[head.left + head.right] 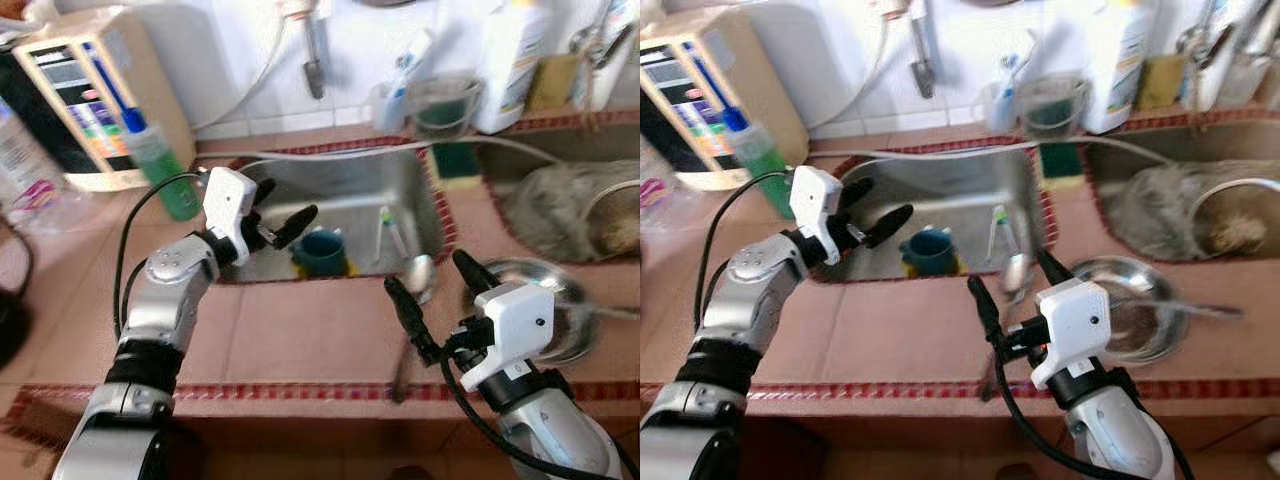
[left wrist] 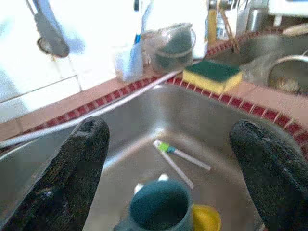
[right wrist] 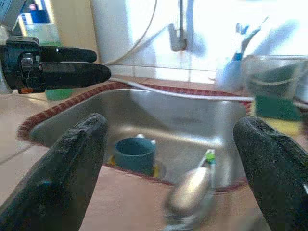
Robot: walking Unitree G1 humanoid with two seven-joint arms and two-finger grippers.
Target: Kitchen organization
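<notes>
Two hands are at work over a tiled worktop (image 1: 300, 340). Left hand (image 1: 282, 222) sits left of centre in the head view, fingers spread and empty, poised above the near left edge of the steel sink (image 1: 345, 215). Right hand (image 1: 437, 285) is lower right, fingers also apart and gripping nothing, hovering over the worktop.

Inside the sink, near the frame centre: a teal cup (image 1: 320, 252) standing upright on something yellow, and small white V-shaped tongs with a green top lying just right of it. A spoon (image 1: 418, 277) rests with its bowl on the sink's near rim, between the right fingers as the right wrist view has it; the image is blurred there.

We judge the step to be an approach: the left hand lined up on the cup, the right on the spoon. Next move calls for lowering and closing on one of these without knocking the cup over.

Surroundings: terracotta tiles with a red patterned border, white tiled wall at top, tap (image 1: 313, 65) above the sink. Sponge (image 1: 455, 163) on the rim upper right; metal bowl (image 1: 575, 305) at right; green bottle (image 1: 165, 170) upper left.
</notes>
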